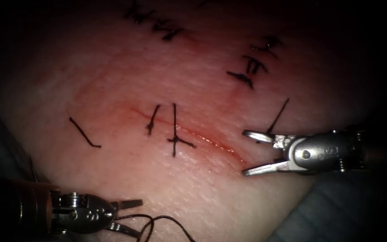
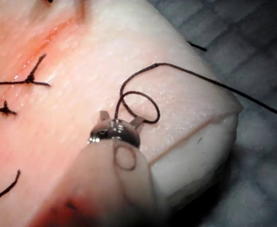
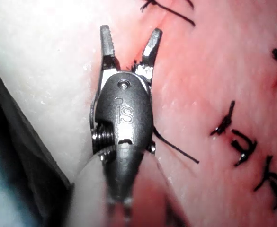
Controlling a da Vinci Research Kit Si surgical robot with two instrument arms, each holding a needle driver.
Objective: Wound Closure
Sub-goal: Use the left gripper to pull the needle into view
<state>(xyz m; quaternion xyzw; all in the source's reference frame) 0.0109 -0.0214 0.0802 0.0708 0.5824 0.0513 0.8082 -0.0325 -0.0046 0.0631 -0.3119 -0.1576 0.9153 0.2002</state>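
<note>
Bench surface: dark grey cloth [image 1: 337, 210] under and around the block, seen at the endoscope view's lower right and beyond the block's corner in the left wrist view.

Tissue [image 1: 113, 80]: pale, moist slab of pork belly with a fine pebbled skin; the left wrist view gives its squared corner and layered cut face.

Cut [image 1: 202, 136]: thin slanting line, edged with red fluid [image 1: 220, 144] that glistens toward its right end.

Stitches [image 1: 174, 130]: dark knotted thread crossing the cut near its middle, short ends standing out; further rows of stitches [image 1: 251, 67] lie up and to the right, and a loose cut end of thread [image 1: 84, 133] rests well left of the cut.

Right tool [image 1: 246, 152]: bright steel, serrated jaws spread apart and holding nothing, tips just beside the cut's right end. A short thread end [image 1: 277, 116] stands behind its upper jaw; the right wrist view adds a thread end trailing at its wrist.

Left tool [image 1: 128, 217]: steel wrist, jaws parted, near the tissue's front edge, well clear of the cut.

Thread [image 1: 166, 220]: a dark strand curling into a loop at the left tool's jaws; the left wrist view follows it off across the cloth. Whether the jaws grip it cannot be told.

Needle: not made out.
</note>
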